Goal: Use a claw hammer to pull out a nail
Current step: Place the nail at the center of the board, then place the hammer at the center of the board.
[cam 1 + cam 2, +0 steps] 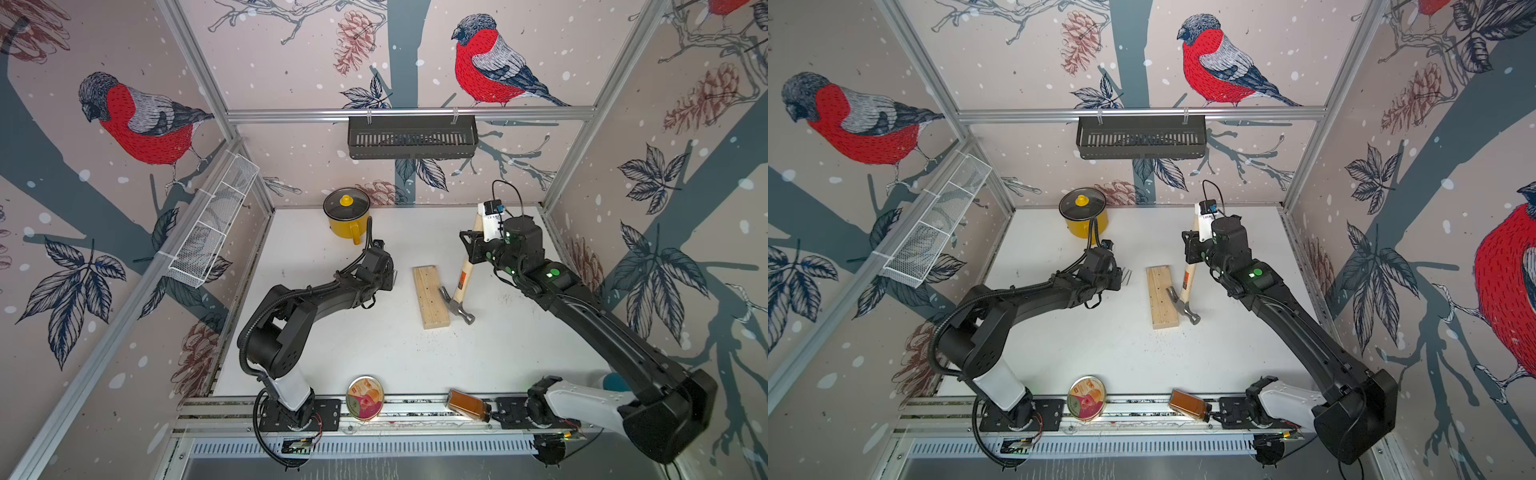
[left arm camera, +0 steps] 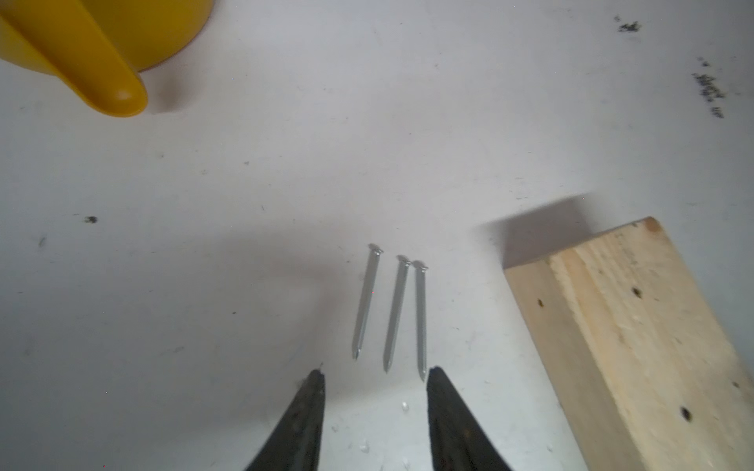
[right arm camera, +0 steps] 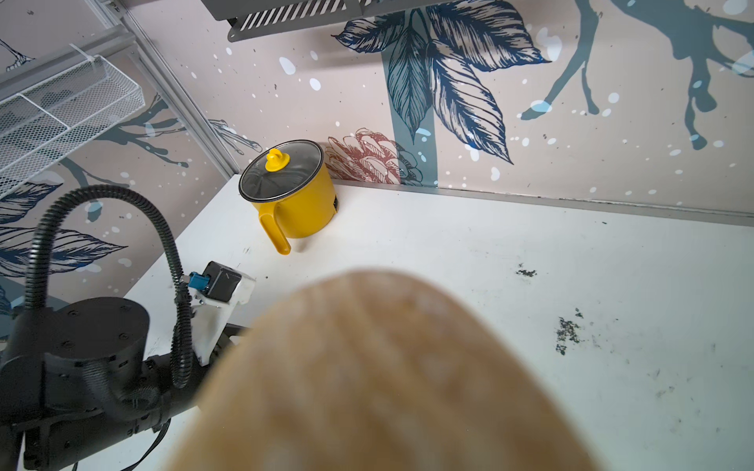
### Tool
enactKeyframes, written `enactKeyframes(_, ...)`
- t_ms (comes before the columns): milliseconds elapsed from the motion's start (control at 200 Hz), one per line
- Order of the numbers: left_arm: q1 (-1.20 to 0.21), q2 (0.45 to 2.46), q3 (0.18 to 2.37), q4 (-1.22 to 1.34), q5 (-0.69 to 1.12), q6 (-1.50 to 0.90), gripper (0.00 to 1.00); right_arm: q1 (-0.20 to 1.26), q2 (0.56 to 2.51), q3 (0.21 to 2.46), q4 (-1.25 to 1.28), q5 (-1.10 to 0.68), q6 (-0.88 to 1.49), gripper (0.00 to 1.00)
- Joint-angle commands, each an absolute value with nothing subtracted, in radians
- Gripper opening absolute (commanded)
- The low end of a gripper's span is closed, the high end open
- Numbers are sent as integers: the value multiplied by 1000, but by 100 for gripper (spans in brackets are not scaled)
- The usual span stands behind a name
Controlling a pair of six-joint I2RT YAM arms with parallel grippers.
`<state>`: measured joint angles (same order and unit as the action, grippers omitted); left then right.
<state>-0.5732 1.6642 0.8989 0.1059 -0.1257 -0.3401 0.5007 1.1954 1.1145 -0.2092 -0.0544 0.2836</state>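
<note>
Grasping the head-heavy claw hammer (image 1: 457, 293) high on its stiff handle, the right hand (image 1: 473, 249) should lever well; left hand (image 2: 376, 372) hangs released.

Wood and steel.
You see the claw hammer (image 1: 462, 286) with grey steel head and pale wooden handle, a raw wooden block (image 1: 431, 297), shiny metal nails (image 2: 395, 314).

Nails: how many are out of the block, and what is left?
Done: three nails lie loose beside the block, before the open left gripper. In hand: the right gripper holds the hammer, head at the block's edge. Left: the block shows holes; whether a nail remains, I cannot tell.
</note>
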Motion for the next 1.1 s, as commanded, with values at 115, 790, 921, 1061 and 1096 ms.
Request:
enactKeyframes(115, -610, 1530, 790, 368, 10, -287, 61, 499, 1225, 1137, -66, -146, 327, 0)
enactKeyframes(790, -696, 1452, 704, 603, 380, -176, 69, 517, 1380, 1181, 38, -290, 404, 0)
enactKeyframes(921, -708, 1464, 713, 597, 399, -163, 69, 539, 1418, 1210, 44, -287, 403, 0)
enactKeyframes(1061, -713, 1466, 718, 589, 400, -155, 67, 550, 1441, 1233, 51, -283, 408, 0)
enactKeyframes(1096, -714, 1465, 721, 587, 395, -153, 67, 552, 1446, 1238, 51, -281, 409, 0)
